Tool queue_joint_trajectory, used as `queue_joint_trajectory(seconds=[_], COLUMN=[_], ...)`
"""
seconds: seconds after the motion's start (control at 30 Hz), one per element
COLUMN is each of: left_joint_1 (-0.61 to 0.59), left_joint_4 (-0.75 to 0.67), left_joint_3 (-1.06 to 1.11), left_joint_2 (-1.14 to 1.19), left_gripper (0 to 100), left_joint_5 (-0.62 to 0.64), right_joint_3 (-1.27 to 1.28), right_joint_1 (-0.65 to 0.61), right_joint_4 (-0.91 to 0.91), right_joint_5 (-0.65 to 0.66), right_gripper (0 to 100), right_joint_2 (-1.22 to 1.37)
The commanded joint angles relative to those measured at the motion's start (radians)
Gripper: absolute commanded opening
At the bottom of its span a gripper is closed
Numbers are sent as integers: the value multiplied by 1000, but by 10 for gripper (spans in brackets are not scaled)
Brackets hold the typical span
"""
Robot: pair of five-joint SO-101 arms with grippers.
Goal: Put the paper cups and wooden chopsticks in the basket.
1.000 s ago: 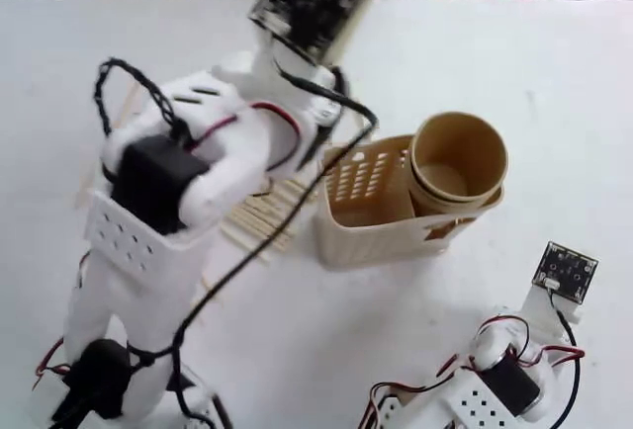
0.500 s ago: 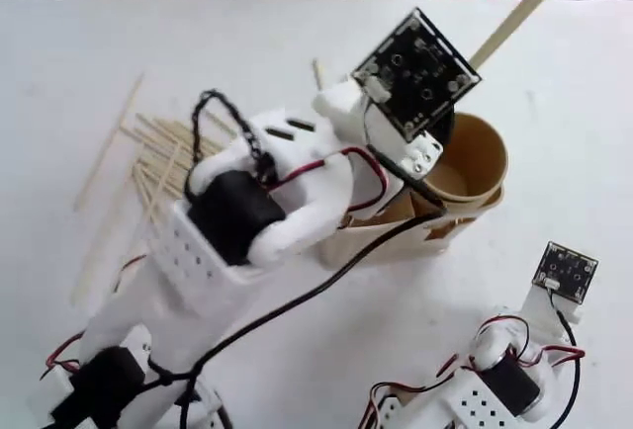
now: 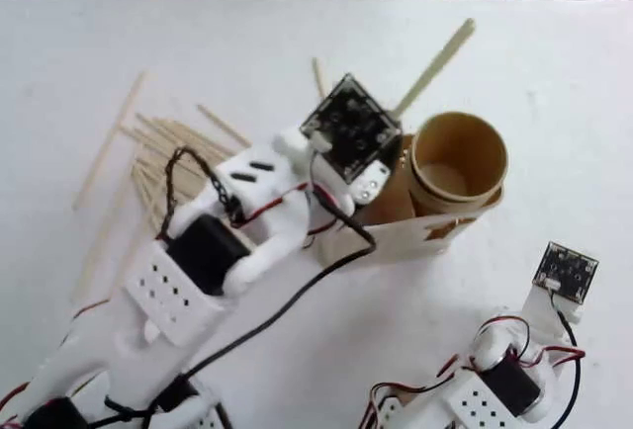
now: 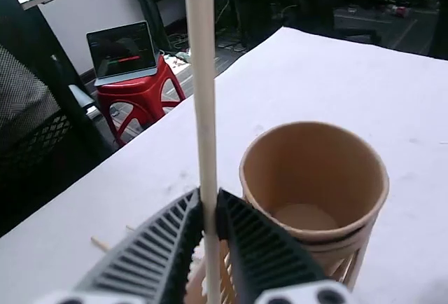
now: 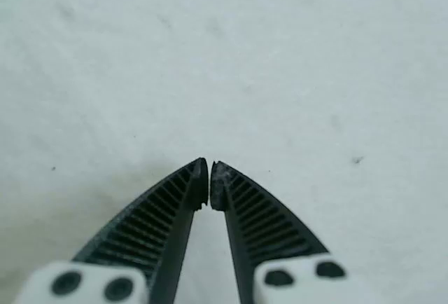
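On the white table (image 3: 554, 83), the basket (image 3: 415, 236) holds stacked cups (image 3: 458, 157), loose chopsticks (image 3: 163, 152) lie close beside it, the left gripper (image 4: 208, 209) clamps one chopstick (image 4: 199, 73) upright just beside the cups, and the right gripper (image 5: 209, 178) hangs closed on nothing above the table.

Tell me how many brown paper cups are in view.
2: one brown paper cup nested inside a second cup, both in the beige plastic basket. More could be hidden in the stack.

A lab or office: a laptop (image 4: 122, 50) sits on a red stool (image 4: 142, 99) beside the white table (image 4: 336, 66).
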Motion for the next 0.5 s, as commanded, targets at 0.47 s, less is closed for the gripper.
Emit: queue_joint_trajectory(seconds=[0.47], left_joint_1=[-360], left_joint_4=[192], left_joint_3=[-66], left_joint_2=[-222], left_gripper=[109], left_joint_5=[83], right_joint_3=[9], right_joint_1=[7], right_joint_4=[-10], right_joint_5=[-3], right_gripper=[19], right_joint_2=[-8])
